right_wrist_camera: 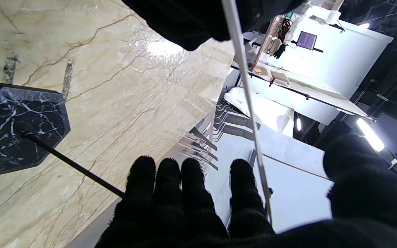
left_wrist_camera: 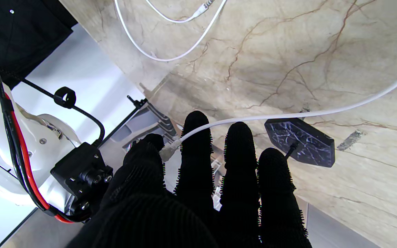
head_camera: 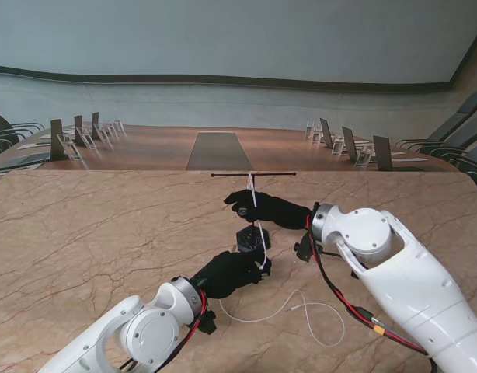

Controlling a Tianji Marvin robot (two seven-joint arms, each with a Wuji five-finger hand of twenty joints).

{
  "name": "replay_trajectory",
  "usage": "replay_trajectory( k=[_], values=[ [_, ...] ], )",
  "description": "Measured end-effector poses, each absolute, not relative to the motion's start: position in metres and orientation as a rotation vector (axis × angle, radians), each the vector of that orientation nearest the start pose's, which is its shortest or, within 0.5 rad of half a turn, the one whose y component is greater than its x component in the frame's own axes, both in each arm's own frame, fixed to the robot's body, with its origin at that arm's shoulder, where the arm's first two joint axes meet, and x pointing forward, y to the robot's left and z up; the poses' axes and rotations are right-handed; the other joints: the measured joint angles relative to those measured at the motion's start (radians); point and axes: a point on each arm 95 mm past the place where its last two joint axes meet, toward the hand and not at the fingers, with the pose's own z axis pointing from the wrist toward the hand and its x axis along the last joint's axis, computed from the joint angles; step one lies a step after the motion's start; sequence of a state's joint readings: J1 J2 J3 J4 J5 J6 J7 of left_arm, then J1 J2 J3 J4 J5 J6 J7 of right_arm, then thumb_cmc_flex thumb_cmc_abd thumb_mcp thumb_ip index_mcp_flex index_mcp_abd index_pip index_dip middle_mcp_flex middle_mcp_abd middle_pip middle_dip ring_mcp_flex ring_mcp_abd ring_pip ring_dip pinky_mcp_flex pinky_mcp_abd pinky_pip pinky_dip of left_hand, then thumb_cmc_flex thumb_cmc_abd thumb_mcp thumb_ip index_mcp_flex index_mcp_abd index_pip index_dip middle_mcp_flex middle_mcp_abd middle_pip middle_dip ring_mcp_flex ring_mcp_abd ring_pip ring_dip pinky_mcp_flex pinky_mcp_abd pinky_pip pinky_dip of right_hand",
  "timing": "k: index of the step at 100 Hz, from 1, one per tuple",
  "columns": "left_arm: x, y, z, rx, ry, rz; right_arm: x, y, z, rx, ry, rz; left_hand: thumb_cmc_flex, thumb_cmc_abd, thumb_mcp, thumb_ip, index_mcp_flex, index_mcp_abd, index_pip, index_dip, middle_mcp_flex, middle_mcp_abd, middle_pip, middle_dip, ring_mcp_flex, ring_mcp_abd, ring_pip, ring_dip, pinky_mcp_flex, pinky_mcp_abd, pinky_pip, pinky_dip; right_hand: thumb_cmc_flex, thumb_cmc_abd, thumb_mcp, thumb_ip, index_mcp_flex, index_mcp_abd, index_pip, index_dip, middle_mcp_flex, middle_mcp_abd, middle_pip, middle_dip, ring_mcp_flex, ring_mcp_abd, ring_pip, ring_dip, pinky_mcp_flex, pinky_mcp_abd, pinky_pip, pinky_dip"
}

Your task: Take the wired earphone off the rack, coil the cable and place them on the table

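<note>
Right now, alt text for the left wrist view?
A black-gloved left robot hand pinches a white earphone cable between its fingers. The cable runs over a marble table, past the rack's dark hexagonal base.

Conference room: long curved table, name-card stands, chairs.

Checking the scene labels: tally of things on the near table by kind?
Earphone: 1
Rack: 1
Total: 2
</note>
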State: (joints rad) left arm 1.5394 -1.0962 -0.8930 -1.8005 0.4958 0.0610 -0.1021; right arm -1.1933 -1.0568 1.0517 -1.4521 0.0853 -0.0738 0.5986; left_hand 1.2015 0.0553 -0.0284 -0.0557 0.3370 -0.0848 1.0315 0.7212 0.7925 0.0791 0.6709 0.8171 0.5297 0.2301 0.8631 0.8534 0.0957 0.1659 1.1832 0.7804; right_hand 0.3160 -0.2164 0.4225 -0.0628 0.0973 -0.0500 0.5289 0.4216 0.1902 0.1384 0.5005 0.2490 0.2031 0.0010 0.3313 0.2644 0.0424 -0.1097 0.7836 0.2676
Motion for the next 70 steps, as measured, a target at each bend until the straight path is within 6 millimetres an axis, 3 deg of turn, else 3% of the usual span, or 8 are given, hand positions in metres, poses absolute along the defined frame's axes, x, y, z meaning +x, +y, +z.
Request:
replay_trajectory(
  k=[44, 54, 70],
  values=[
    [0.334, -0.137, -0.311, -1.636, 1.675, -1.944, 0.453, 0.049, -0.26, -1.688, -1.434, -1.777, 0.0, 0.0, 0.0, 0.0, 0.0, 0.006, 0.0, -0.007, 0.0, 0.0, 0.0, 0.0, 0.0, 0.0, 0.0, 0.0, 0.0, 0.0, 0.0, 0.0, 0.152, 0.0, -0.029, 0.0, 0.0, 0.005, 0.158, -0.043, 0.042, 0.0, 0.015, 0.012, 0.059, -0.001, 0.014, 0.0, 0.039, 0.011, 0.039, -0.021],
    [0.334, -0.137, -0.31, -1.633, 1.671, -1.947, 0.453, 0.05, -0.259, -1.683, -1.411, -1.779, 0.0, 0.0, 0.0, 0.0, 0.0, 0.006, 0.0, -0.008, 0.0, 0.0, 0.0, 0.0, 0.0, 0.0, 0.0, 0.0, 0.0, 0.0, 0.0, 0.0, 0.21, 0.0, -0.075, 0.0, 0.0, 0.005, 0.195, -0.09, 0.042, 0.0, 0.015, 0.013, 0.059, 0.0, 0.014, 0.0, 0.039, 0.011, 0.04, -0.021],
    [0.334, -0.137, -0.309, -1.627, 1.669, -1.947, 0.45, 0.053, -0.257, -1.666, -1.333, -1.782, 0.0, 0.0, 0.0, 0.0, 0.0, 0.006, 0.0, -0.009, 0.0, 0.0, 0.001, 0.0, 0.0, 0.0, 0.0, 0.0, 0.0, 0.0, 0.0, 0.0, 0.212, 0.0, -0.084, 0.0, 0.0, 0.005, 0.195, -0.103, 0.042, 0.0, 0.015, 0.013, 0.059, 0.0, 0.014, 0.0, 0.039, 0.011, 0.04, -0.021]
  ],
)
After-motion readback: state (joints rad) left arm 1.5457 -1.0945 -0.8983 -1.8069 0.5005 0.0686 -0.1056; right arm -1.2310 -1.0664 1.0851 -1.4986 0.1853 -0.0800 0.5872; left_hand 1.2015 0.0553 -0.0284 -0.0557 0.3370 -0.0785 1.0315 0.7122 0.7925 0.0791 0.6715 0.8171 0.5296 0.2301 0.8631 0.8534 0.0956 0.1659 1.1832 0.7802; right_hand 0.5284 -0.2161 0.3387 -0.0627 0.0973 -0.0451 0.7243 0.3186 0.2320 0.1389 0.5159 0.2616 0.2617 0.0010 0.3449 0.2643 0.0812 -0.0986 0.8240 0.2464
